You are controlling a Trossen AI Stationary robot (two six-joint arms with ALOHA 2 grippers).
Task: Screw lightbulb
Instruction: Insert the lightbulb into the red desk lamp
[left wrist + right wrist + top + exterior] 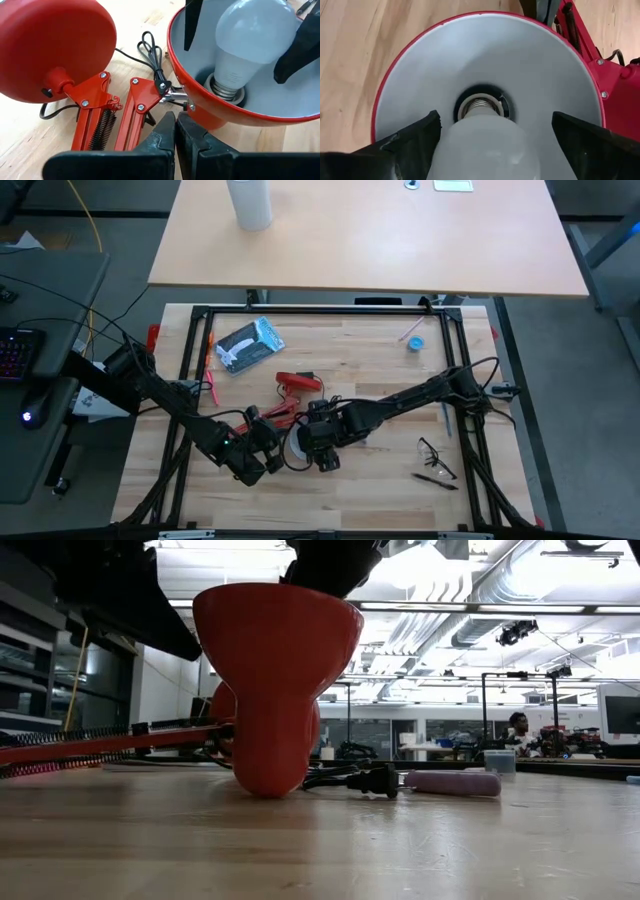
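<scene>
The right gripper (490, 145) holds the lightbulb (247, 37) in the red lamp shade's (210, 107) socket (481, 106). The closed left gripper (176, 135) waits nearby. Next, keep twisting.

a blue round object (416, 343) lies near the table's far right corner, a packaged item (247, 345) far left. safety glasses (436, 455) and a pen (436, 479) rest near the right edge.
</scene>
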